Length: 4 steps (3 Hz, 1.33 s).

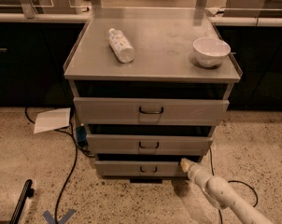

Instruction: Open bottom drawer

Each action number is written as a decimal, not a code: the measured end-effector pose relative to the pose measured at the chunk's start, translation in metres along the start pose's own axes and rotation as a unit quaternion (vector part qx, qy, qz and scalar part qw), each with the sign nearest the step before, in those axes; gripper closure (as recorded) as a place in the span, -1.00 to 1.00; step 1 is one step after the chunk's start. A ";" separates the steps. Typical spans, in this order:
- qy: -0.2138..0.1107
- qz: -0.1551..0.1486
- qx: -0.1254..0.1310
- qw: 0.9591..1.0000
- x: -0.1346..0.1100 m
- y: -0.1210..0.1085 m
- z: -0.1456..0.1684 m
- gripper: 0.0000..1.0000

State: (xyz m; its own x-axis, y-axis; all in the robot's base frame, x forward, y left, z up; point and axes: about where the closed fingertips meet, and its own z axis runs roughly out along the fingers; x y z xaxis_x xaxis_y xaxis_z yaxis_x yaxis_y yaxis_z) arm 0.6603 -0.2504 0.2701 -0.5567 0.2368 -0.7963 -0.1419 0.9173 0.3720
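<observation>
The jaws sit beside the bottom drawer (127, 169) (at its right end).
</observation>
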 end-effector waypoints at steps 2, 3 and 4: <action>-0.015 -0.003 0.016 1.000 0.004 -0.007 0.010 1.00; -0.021 0.002 0.033 0.999 0.005 -0.022 0.019 1.00; -0.019 0.012 0.052 0.998 0.011 -0.036 0.023 1.00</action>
State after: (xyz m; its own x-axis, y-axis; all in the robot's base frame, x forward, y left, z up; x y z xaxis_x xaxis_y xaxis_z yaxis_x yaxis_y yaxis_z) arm 0.6785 -0.2734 0.2366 -0.5270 0.2695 -0.8060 -0.0414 0.9391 0.3411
